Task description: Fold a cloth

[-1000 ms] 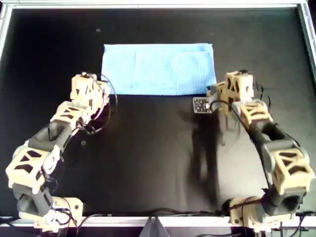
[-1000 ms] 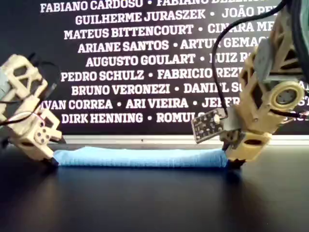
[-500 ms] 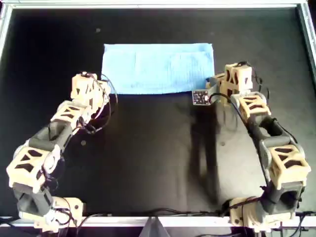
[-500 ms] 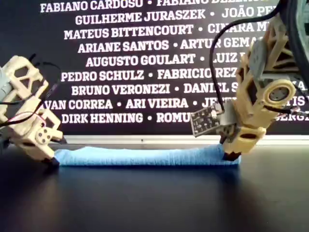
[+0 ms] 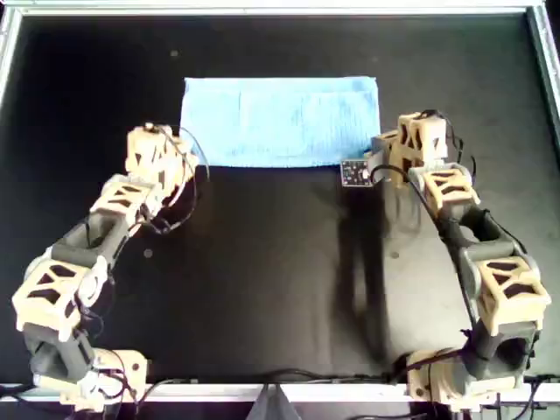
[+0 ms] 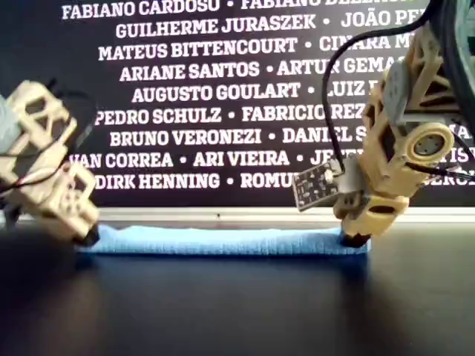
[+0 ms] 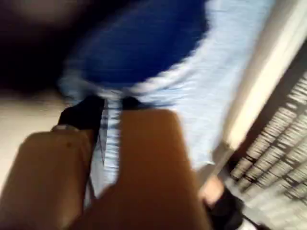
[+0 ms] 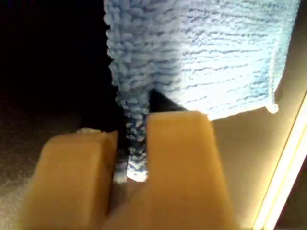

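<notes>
Left gripper has just begun lifting its end of the cloth; right gripper stays pinched on the opposite end. The second fold is starting.

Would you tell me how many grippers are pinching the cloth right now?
2. The left gripper holds the cloth at its near corner on the overhead view's left; the right gripper holds the near corner on that view's right.

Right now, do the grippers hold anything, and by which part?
Both hold the cloth. The right gripper pinches its edge at the near corner on the overhead view's right; the left gripper pinches the opposite near corner.
</notes>
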`<state>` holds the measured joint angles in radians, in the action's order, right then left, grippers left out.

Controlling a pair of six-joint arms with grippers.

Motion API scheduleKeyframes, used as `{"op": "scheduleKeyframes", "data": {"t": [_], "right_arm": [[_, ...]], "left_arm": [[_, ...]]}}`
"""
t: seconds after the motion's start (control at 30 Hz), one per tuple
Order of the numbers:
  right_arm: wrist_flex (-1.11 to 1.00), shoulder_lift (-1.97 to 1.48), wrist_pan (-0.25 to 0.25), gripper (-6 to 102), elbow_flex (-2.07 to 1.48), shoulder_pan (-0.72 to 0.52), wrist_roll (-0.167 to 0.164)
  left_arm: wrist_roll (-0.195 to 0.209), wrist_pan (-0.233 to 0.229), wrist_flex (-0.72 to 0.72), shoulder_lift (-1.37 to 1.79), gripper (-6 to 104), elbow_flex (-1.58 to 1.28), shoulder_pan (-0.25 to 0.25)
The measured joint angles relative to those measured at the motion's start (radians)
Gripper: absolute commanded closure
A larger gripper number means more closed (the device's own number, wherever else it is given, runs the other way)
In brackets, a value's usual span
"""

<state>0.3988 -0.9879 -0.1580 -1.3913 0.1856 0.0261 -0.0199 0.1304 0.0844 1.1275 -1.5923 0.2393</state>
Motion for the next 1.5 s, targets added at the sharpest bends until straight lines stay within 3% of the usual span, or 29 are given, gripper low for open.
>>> {"op": "scheduleKeyframes", "data": {"t": [0.2,0.43,0.53,0.8,1.23,1.33,1.5], "right_arm": [[-0.002,0.000,0.000,93,0.000,-0.008,0.000],[-0.002,0.000,0.000,67,0.000,-0.009,0.000],[-0.002,0.000,0.000,61,0.000,-0.009,0.000],[-0.002,0.000,0.000,58,0.000,-0.009,0.000],[-0.002,0.000,0.000,54,0.000,-0.009,0.000],[-0.002,0.000,0.000,54,0.000,-0.009,0.000],[-0.002,0.000,0.000,54,0.000,-0.009,0.000]], "left_arm": [[0.000,0.000,0.003,0.000,95,0.009,0.000],[0.000,0.005,0.006,0.117,58,-0.118,0.002],[-0.005,0.005,0.006,0.276,52,-0.281,0.015],[0.000,-0.003,0.006,0.433,51,-0.448,0.069],[-0.002,-0.006,0.006,0.067,50,-0.137,0.069],[0.002,-0.006,0.006,0.054,42,-0.110,0.069],[0.002,-0.006,0.006,0.054,19,-0.109,0.069]]}}
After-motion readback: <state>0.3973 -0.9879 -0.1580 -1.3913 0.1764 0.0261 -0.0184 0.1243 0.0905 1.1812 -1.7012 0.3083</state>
